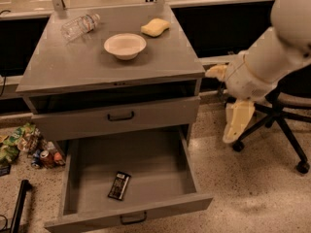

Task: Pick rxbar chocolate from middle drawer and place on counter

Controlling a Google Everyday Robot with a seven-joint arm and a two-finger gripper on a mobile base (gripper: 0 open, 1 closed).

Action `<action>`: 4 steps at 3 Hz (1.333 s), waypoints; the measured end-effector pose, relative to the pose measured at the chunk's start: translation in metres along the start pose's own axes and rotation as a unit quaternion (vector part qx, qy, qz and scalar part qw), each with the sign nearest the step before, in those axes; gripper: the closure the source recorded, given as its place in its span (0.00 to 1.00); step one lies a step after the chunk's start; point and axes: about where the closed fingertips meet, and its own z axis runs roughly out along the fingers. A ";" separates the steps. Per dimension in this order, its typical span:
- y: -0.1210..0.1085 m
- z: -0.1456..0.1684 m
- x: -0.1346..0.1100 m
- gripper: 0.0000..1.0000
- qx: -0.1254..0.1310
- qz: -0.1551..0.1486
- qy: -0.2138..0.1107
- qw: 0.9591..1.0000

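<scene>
The rxbar chocolate (119,185), a small black bar with pale lettering, lies flat on the floor of the pulled-out middle drawer (184,166), near its front. The upper grey drawer (116,116) is shut above it. The counter (77,62) holds a bowl, a sponge and a bottle. My gripper (219,106) hangs to the right of the cabinet, a little above the height of the counter. It is open and empty, with one pale finger (216,72) pointing left at the counter's corner and the other (237,123) pointing down. It is well away from the bar.
A white bowl (125,45), a yellow sponge (155,27) and a clear plastic bottle (80,25) lie on the counter. An office chair (282,120) stands behind my arm on the right. Cans and snack wrappers (26,147) litter the speckled floor on the left.
</scene>
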 end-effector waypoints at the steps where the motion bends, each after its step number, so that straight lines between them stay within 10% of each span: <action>1: 0.021 0.055 -0.016 0.00 -0.031 -0.032 -0.065 0.997; 2: 0.033 0.104 -0.030 0.00 -0.051 -0.072 -0.119 0.989; 4: 0.035 0.121 -0.030 0.00 -0.050 -0.088 -0.137 0.985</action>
